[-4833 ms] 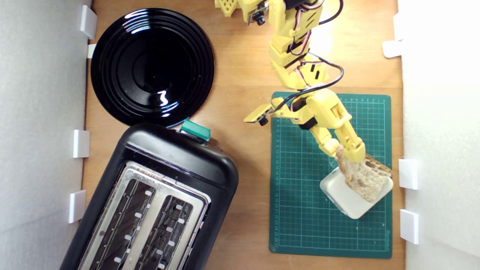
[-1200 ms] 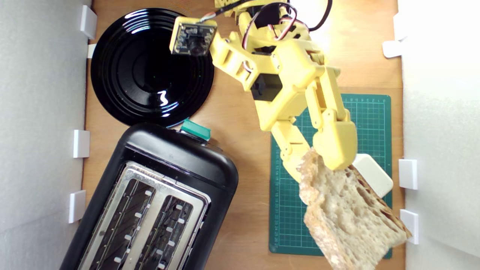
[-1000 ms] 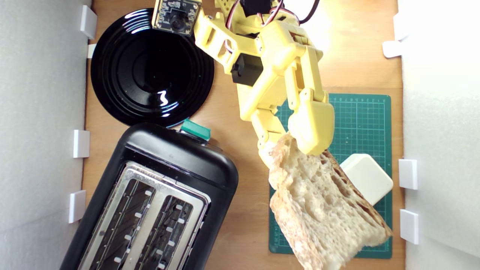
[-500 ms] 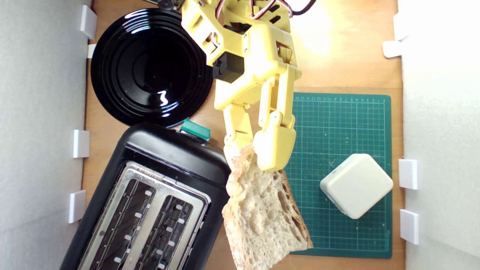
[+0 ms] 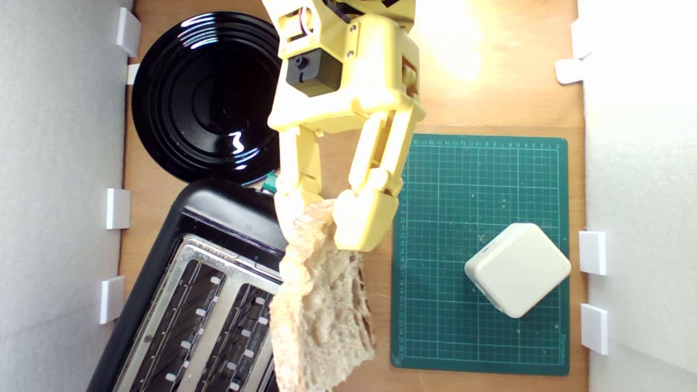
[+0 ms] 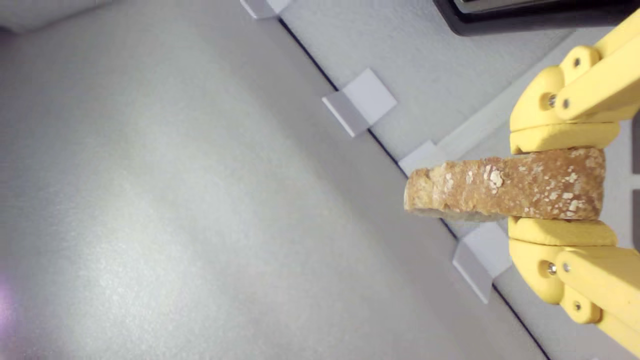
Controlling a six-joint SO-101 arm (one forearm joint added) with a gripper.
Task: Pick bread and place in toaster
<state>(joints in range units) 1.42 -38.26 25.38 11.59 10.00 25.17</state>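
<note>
My yellow gripper point(image 5: 321, 223) is shut on the bread point(image 5: 318, 310), a pale holey slice with brown crust. The slice hangs high in the air, over the exterior view's right part of the black toaster point(image 5: 218, 228) and overlapping its silver top plate point(image 5: 196, 305). Both slots lie open toward the exterior view's lower left. Most of the teal lever tab point(image 5: 268, 182) is hidden behind a finger. In the wrist view the bread point(image 6: 500, 190) shows its crust edge, pinched between the two yellow fingers point(image 6: 562, 137) of the gripper point(image 6: 560, 185).
A round glossy black plate point(image 5: 212, 92) lies beyond the toaster. A green cutting mat point(image 5: 479, 179) on the exterior view's right carries a cream-white rounded block point(image 5: 517, 269). White foam walls with small white brackets point(image 5: 117, 208) border the wooden table on both sides.
The gripper has lifted the bread off the white block and carried it toward the exterior view's left, from above the mat to above the toaster. The block and toaster have stayed put.
</note>
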